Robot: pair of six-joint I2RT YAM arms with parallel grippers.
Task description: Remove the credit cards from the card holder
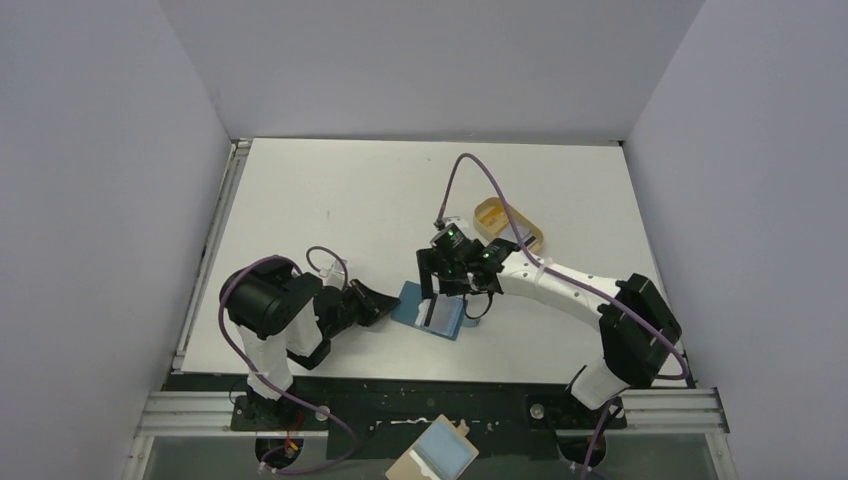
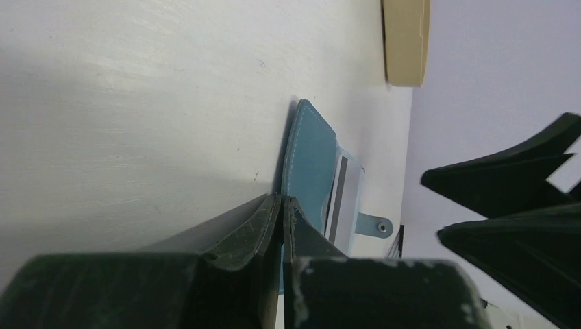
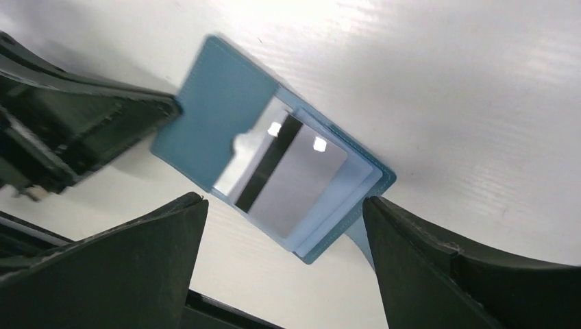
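The teal-blue card holder [image 1: 430, 312] lies open on the white table. A pale grey credit card with a dark stripe [image 3: 294, 178] sits in its lighter blue pocket, and shows in the left wrist view [image 2: 346, 192] too. Any further cards behind it are hidden. My left gripper [image 1: 392, 303] is shut on the left cover flap of the card holder [image 2: 308, 157], pinching its edge between the fingertips [image 2: 267, 219]. My right gripper [image 1: 447, 285] hovers just above the card holder, open and empty, its fingers [image 3: 151, 240] either side of the card.
A tan oval tray [image 1: 508, 225] stands behind and to the right of the card holder, and its edge shows in the left wrist view [image 2: 405, 41]. A tan board with a light-blue rectangle [image 1: 435, 455] lies below the table's near edge. Grey walls enclose the table.
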